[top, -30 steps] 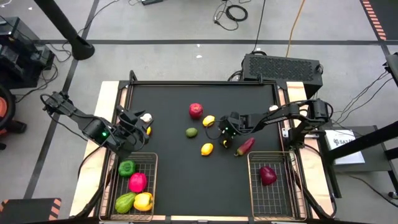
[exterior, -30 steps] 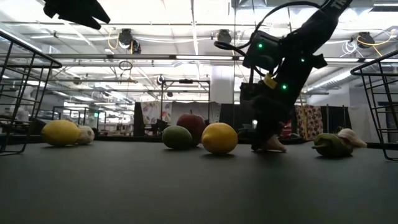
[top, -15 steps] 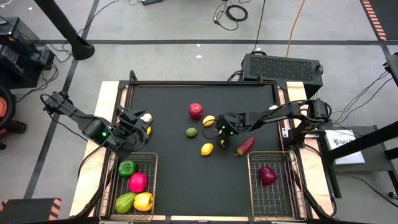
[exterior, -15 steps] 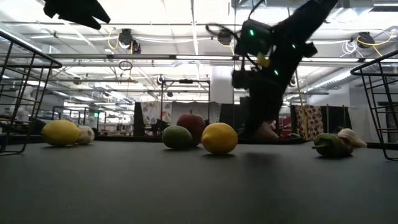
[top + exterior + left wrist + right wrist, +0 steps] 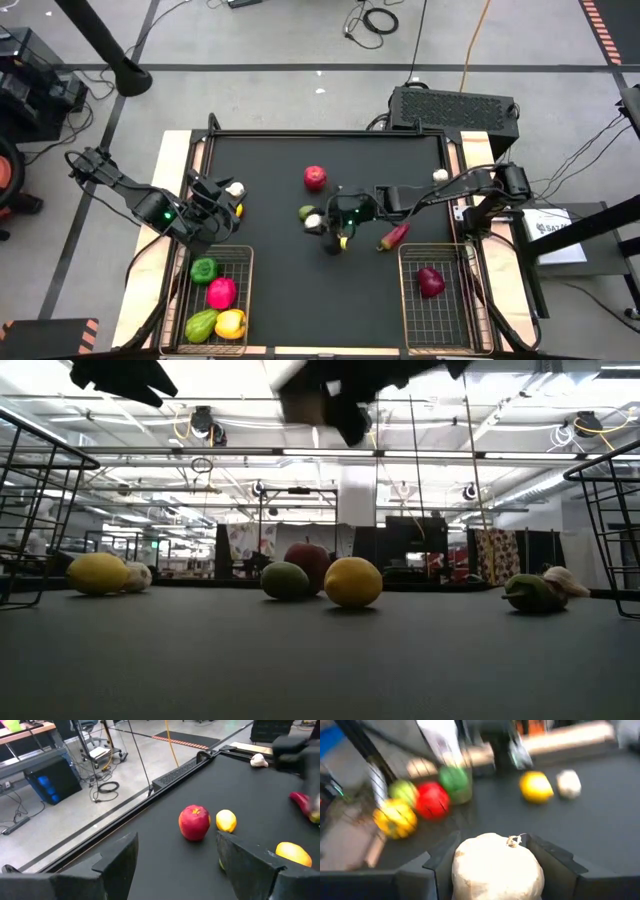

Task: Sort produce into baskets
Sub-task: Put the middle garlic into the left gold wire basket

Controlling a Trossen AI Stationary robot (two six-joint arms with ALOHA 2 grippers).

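Right claw (image 5: 322,222) clamped on a garlic bulb (image 5: 497,867), raised over mid-table beside the lime (image 5: 306,212).
Treat the bulb as light, hard and rounded; it will likely slip, so grip across its widest part. Your left claw (image 5: 212,205) waits open behind its basket (image 5: 245,290).

Bright, even overhead lighting; some motion blur.
Ceiling lights glare in the low view; the right wrist view is smeared, its upper half soft.
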